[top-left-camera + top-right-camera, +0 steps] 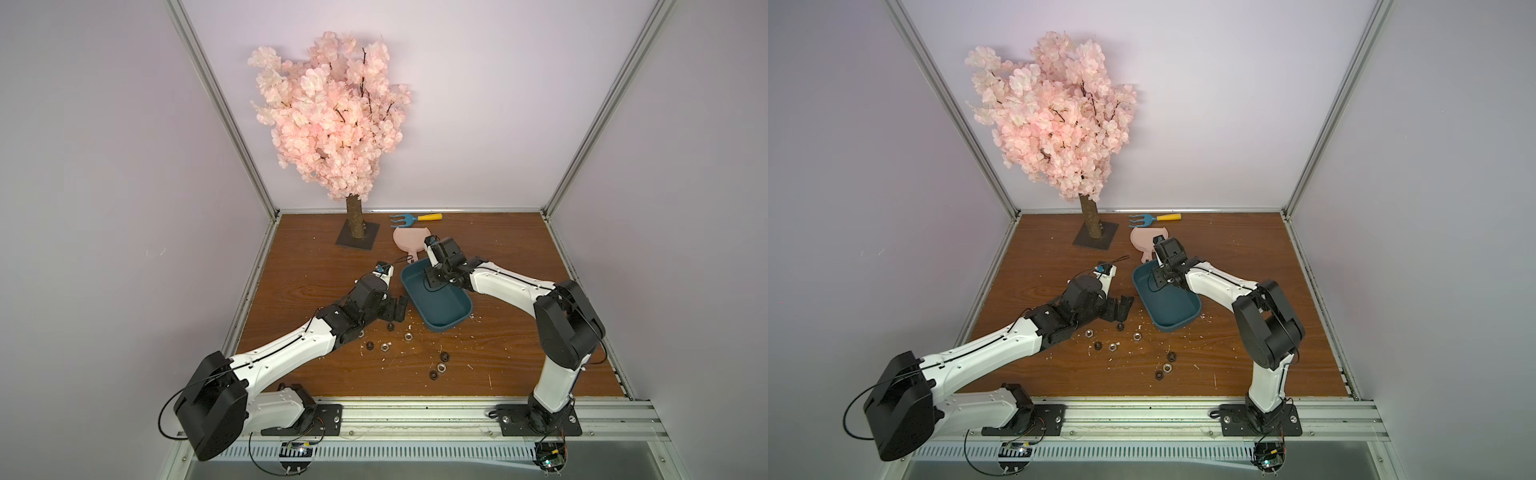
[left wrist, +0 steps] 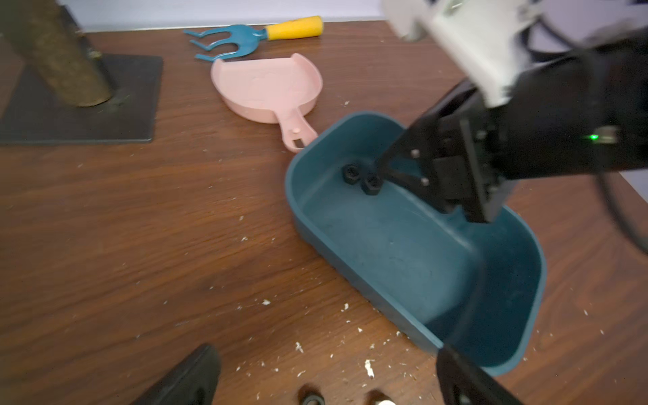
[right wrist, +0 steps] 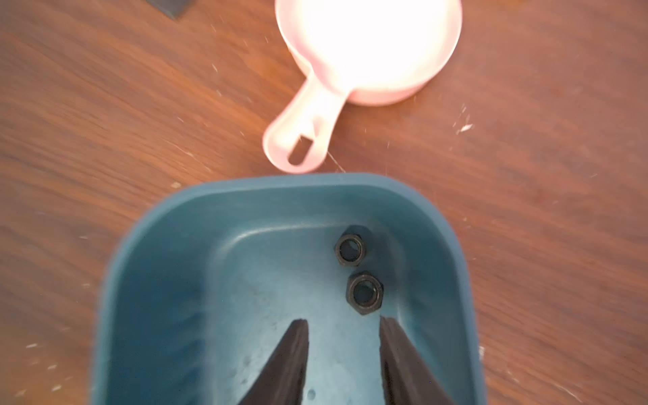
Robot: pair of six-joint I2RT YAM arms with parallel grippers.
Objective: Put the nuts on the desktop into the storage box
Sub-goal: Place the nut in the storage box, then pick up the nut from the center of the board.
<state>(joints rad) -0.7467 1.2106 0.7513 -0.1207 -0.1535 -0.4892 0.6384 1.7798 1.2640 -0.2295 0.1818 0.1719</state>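
Right gripper [image 3: 343, 321] hangs narrowly parted and empty inside the storage box [image 3: 315, 180]; I count two nuts [image 3: 364, 292] in, with several more waiting mid-desktop [image 1: 519, 332].

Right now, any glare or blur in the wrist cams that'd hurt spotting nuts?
Right wrist view: dustpan blown out white, two black nuts in the storage box readable. Left wrist view: right arm smeared, closest loose nuts out of focus. Both top views: even light, nuts on the desktop small but distinct.
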